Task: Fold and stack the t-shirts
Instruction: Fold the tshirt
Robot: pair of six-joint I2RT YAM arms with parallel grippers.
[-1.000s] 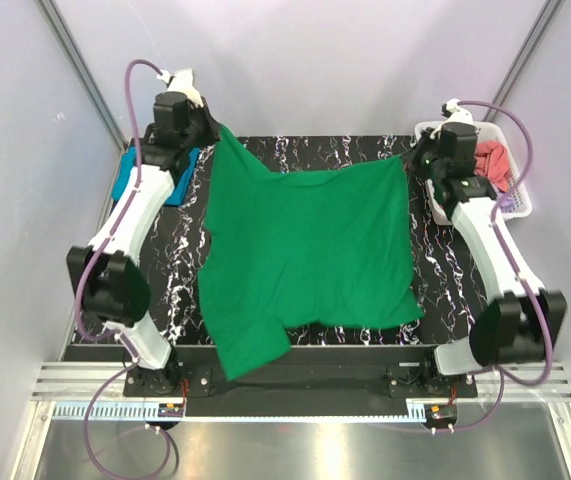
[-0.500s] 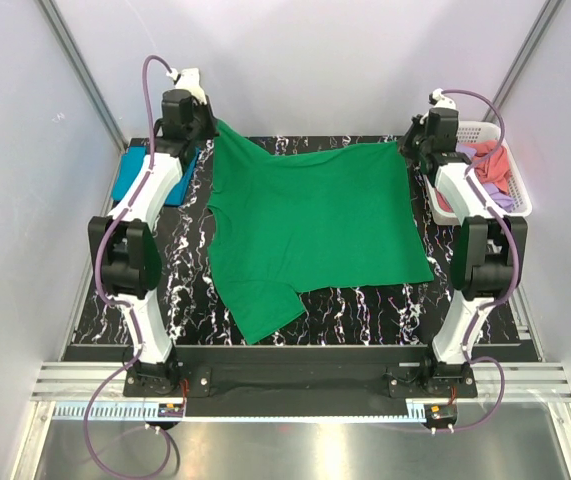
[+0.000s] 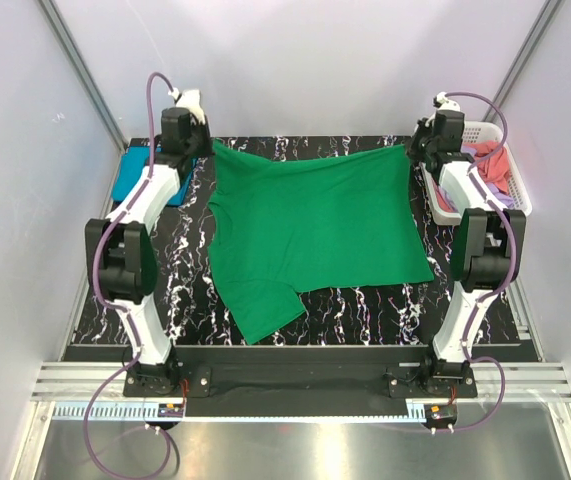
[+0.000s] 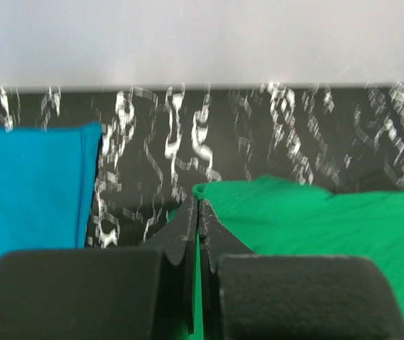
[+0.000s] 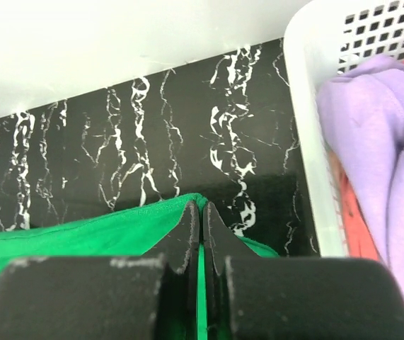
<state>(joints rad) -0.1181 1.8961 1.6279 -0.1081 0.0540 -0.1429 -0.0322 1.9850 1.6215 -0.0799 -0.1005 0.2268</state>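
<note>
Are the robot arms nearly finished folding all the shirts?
Not nearly. Done: one blue shirt lies folded at the far left. In hand: the green shirt is spread flat, unfolded, the left pincer and right pincer each shut on a far corner. Left: folding it, plus the lilac shirt and coral shirt in the basket.
</note>
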